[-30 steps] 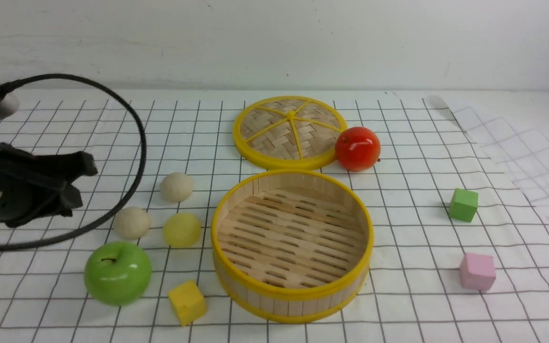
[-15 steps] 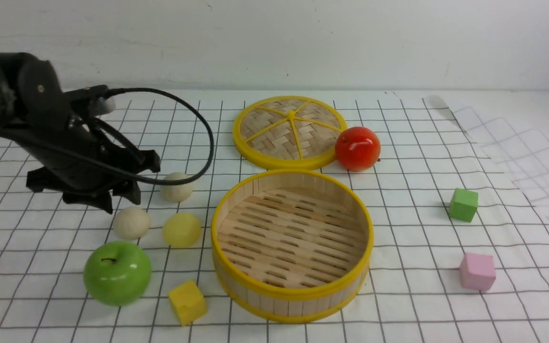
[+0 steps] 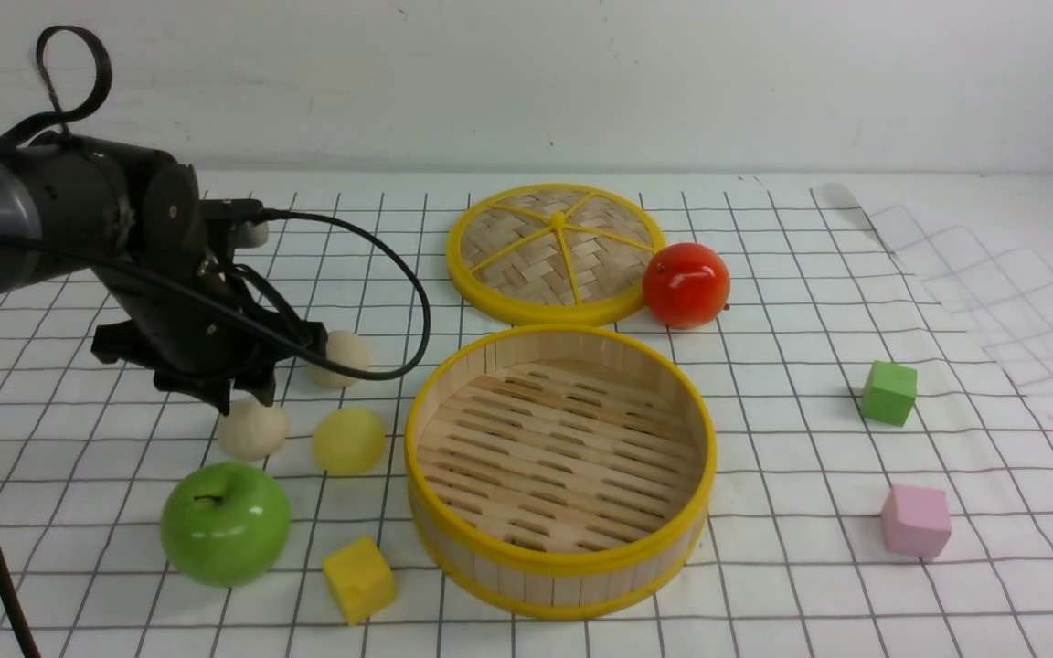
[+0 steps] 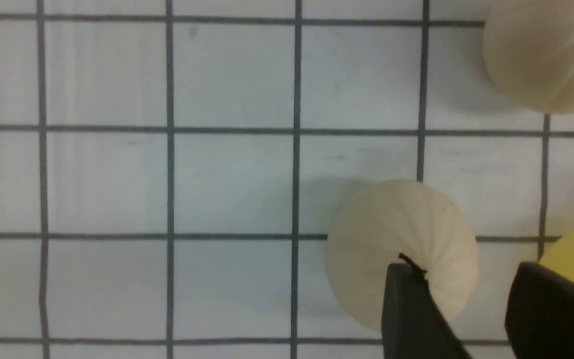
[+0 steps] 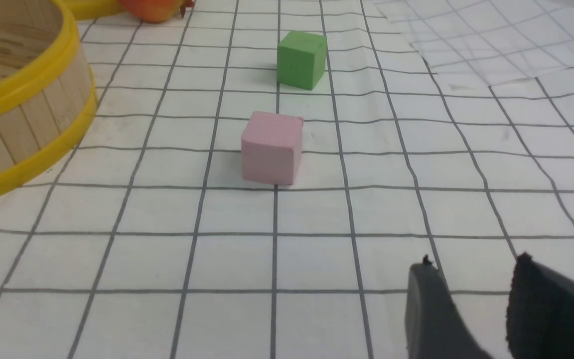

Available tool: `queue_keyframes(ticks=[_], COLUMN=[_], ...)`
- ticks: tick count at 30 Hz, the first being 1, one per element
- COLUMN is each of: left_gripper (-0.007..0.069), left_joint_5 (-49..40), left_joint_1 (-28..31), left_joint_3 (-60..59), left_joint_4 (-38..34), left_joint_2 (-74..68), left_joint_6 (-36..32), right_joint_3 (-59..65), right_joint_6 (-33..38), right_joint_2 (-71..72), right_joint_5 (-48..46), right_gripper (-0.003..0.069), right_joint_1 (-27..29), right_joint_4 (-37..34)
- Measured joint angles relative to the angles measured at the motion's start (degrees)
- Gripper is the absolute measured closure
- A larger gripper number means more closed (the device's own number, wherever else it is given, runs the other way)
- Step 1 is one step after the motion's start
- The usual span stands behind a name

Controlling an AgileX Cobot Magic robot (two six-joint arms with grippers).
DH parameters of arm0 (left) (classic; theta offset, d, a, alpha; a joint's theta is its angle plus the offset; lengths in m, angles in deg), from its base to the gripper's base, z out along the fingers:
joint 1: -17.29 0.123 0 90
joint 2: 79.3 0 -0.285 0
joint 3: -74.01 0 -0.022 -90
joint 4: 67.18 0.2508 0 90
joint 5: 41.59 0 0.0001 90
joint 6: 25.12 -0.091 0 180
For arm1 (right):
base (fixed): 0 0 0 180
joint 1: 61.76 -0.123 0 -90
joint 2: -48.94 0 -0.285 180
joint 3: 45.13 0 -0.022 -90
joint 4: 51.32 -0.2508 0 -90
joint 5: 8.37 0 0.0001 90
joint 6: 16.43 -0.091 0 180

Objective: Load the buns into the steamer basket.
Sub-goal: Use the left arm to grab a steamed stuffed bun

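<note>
So, the left arm point(image 3: 51, 219) is cut off at the frame edge in the front view and the right arm isn't in it at all; wrist views show only dark fingertips. The left gripper point(image 3: 239, 395) hangs just over the near off-white bun point(image 3: 252, 431), fingers apart, nothing between them; can't tell if a tip touches it. The far off-white bun point(image 3: 345, 350) is partly hidden behind the gripper body and black cable point(image 3: 403, 274). The pale yellow bun point(image 3: 349, 440) is fully seen from the front, cropped to a sliver in the left wrist view. All three lie on the gridded cloth point(image 3: 810, 594) left of the steamer basket point(image 3: 563, 571), none inside. Buns are matte, round, with faint radial pleats. Basket is round with a bamboo strip wall, slatted floor and yellow rims; the flat woven lid point(image 3: 556, 251) lies behind it, glossy red fruit point(image 3: 686, 285) beside the lid's rim. The right gripper point(image 5: 472, 271) has its fingers apart and empty, near the pink cube point(image 5: 271, 148); the basket is cut off in that view
</note>
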Motion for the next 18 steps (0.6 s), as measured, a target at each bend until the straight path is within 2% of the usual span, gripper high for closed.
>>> queue_keyframes(ticks=[5, 18], left_gripper=[0.0388, 0.0387], left_joint_5=[1.4, 2.15], left_joint_1=[0.0, 0.0], left_joint_3=[0.0, 0.34], left_joint_4=[1.16, 2.62], left_joint_2=[-0.56, -4.41], left_joint_6=[0.0, 1.15], right_joint_3=[0.0, 0.0], right_joint_6=[0.0, 0.0], right_joint_2=[0.0, 0.0], right_joint_5=[0.0, 0.0], right_gripper=[0.0419, 0.0419], right_joint_1=[0.0, 0.0], right_joint_4=[0.0, 0.0])
